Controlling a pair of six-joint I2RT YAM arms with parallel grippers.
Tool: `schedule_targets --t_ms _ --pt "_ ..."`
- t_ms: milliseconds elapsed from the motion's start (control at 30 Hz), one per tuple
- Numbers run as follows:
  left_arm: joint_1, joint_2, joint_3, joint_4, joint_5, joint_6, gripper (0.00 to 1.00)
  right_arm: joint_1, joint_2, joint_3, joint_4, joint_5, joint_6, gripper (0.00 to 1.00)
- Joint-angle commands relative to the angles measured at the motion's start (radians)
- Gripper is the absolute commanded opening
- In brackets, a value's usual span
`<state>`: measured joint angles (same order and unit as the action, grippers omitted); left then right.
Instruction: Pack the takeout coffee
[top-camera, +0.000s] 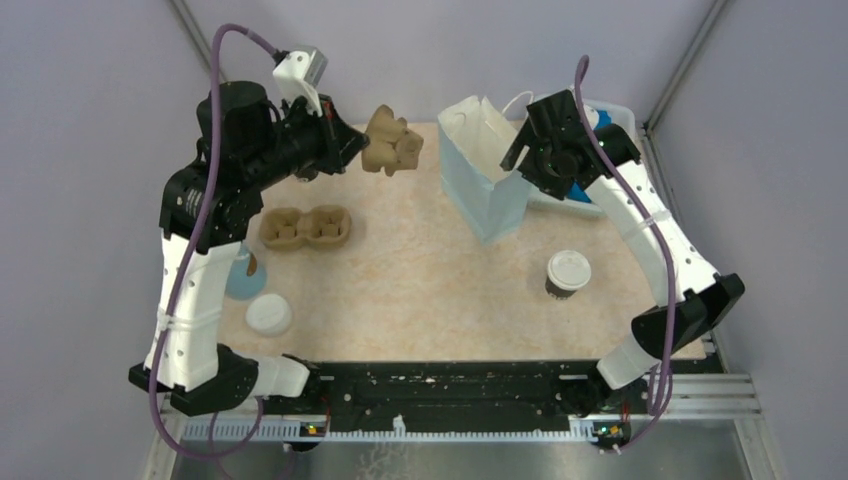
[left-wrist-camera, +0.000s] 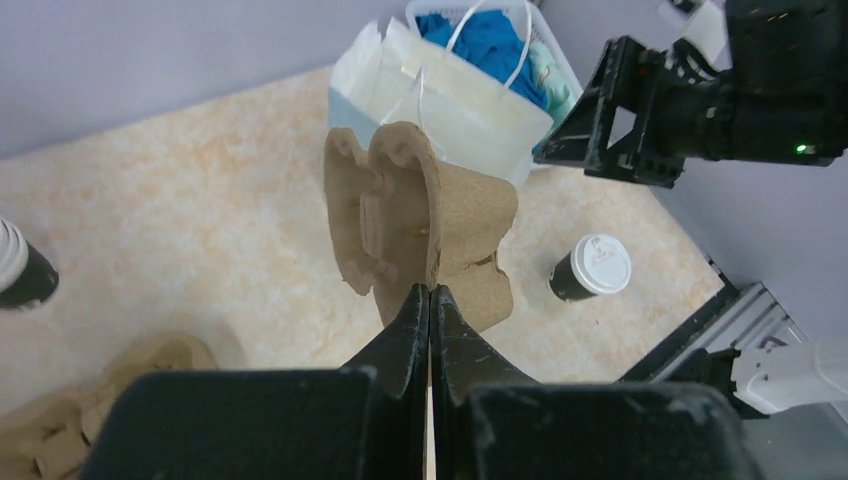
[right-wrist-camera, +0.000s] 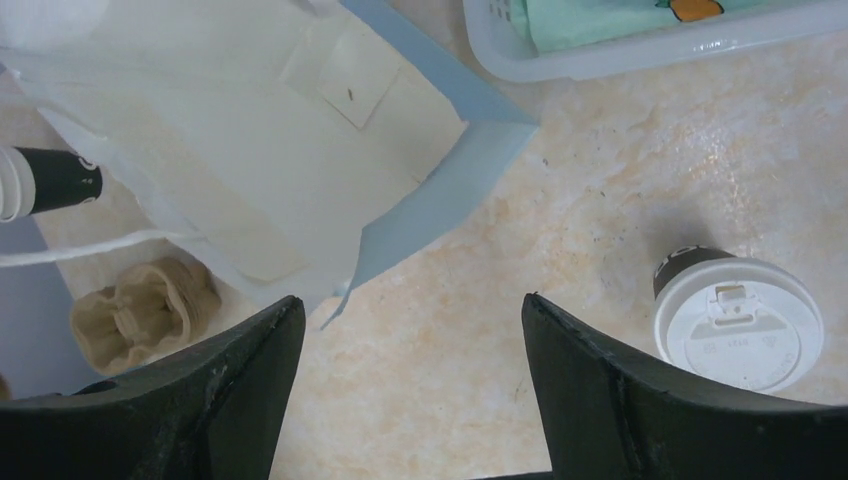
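Observation:
The takeout coffee (top-camera: 567, 273), a dark cup with a white lid, stands upright on the table's right side, also visible in the left wrist view (left-wrist-camera: 592, 268) and right wrist view (right-wrist-camera: 735, 320). My left gripper (left-wrist-camera: 431, 290) is shut on a brown cardboard cup carrier (left-wrist-camera: 420, 215), holding it in the air at the back centre (top-camera: 392, 141). My right gripper (right-wrist-camera: 412, 300) hangs open and holds nothing, high beside the white-and-blue paper bag (top-camera: 485, 165), with the coffee below and right of its jaws.
A second cardboard carrier (top-camera: 306, 227) lies at the left. A loose white lid (top-camera: 268, 314) sits near the front left, and a dark cup (left-wrist-camera: 20, 270) at the back left. A plastic bin (top-camera: 610, 115) stands to the right of the bag.

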<state>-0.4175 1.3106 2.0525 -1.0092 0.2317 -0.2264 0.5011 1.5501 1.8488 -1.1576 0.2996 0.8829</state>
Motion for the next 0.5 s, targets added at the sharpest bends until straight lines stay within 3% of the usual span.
schedule_targets --t_ms 0,300,467 --pt "-0.028 0.081 0.132 0.086 -0.034 0.080 0.00 -0.017 0.052 0.095 0.010 0.069 0.053 0.78" --pt "-0.062 0.170 0.243 0.228 -0.046 0.082 0.00 -0.017 0.151 0.141 -0.042 0.103 0.123 0.62" --pt "-0.092 0.217 0.291 0.287 -0.058 0.085 0.00 -0.015 0.188 0.146 -0.027 0.103 0.116 0.47"
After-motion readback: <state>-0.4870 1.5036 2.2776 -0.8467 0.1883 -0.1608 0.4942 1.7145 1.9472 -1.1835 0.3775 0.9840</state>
